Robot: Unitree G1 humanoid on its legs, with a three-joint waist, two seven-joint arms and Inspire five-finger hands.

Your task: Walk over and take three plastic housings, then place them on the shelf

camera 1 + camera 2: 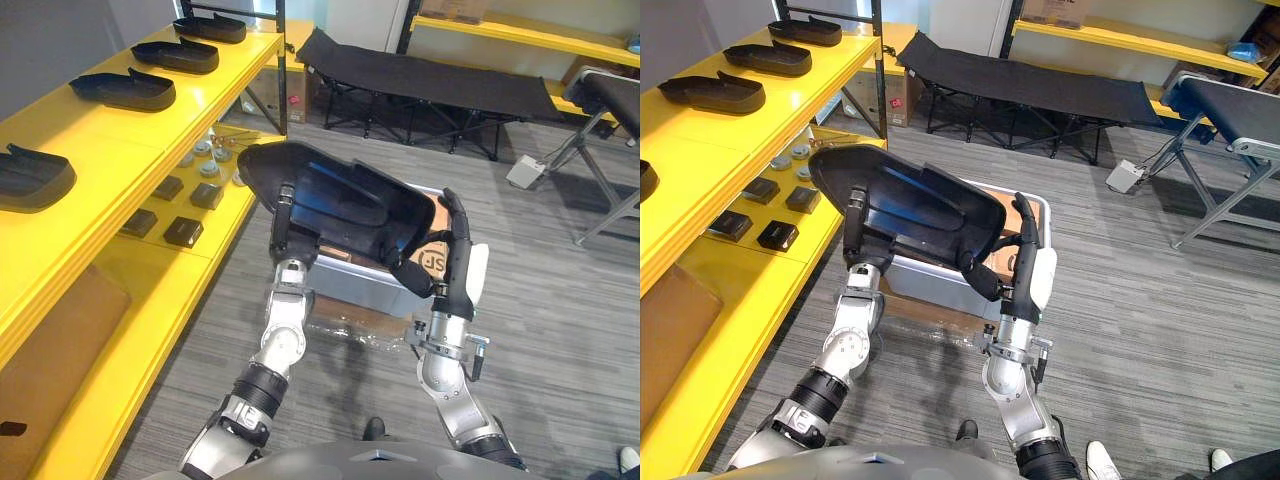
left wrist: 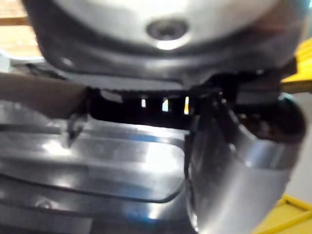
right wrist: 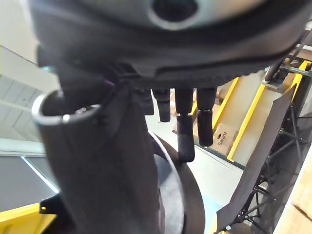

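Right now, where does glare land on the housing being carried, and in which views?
Left eye view: a bluish sheen runs across the inner face of the plastic housing, carried in the left hand. Left wrist view: white highlights streak its glossy surface. Right wrist view: no glare, its rim stands dark against the lighter room behind.

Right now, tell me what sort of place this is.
Likely a factory storeroom or workshop: long yellow shelving carries a row of black plastic housings and small dark parts; the left hand holds a large black housing by a grey crate.
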